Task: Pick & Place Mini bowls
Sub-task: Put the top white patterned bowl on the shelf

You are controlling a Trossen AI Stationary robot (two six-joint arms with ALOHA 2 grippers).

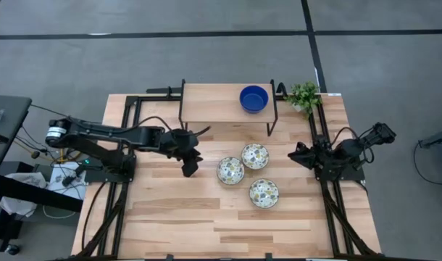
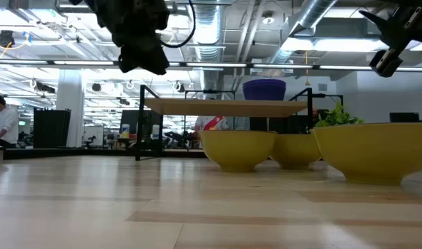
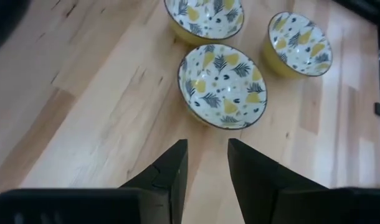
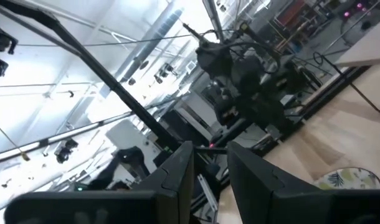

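Note:
Three mini bowls, white inside with a yellow and dark leaf pattern and yellow outside, stand upright on the wooden table: one (image 1: 230,170) (image 3: 222,86) nearest my left gripper, one (image 1: 254,156) behind it, one (image 1: 264,193) toward the near edge. A blue mini bowl (image 1: 253,98) (image 2: 264,90) stands on the raised shelf (image 1: 214,101). My left gripper (image 1: 190,171) (image 3: 207,146) hovers above the table just left of the nearest bowl, open and tilted down toward it, with nothing between its fingers. My right gripper (image 1: 297,154) (image 4: 210,149) waits at the right, open and raised.
A small green plant (image 1: 303,96) stands at the shelf's right end. The shelf's black metal legs (image 1: 273,119) stand behind the bowls. Black frame rails (image 1: 119,210) run along both table sides. Bare wood (image 1: 206,225) lies toward the near edge.

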